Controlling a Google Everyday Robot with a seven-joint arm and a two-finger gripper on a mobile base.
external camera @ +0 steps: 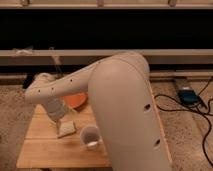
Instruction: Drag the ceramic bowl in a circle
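The orange ceramic bowl (76,100) sits on the wooden table (45,145), partly hidden behind my white arm; only its front half shows. My gripper (58,115) hangs at the end of the arm just left of and in front of the bowl, above the beige block (66,129). A small white cup (90,136) stands in front of the bowl, to the right of the block.
My large white arm (125,110) covers the table's right half. A blue device (187,96) with black cables lies on the speckled floor to the right. A dark wall with rails runs along the back.
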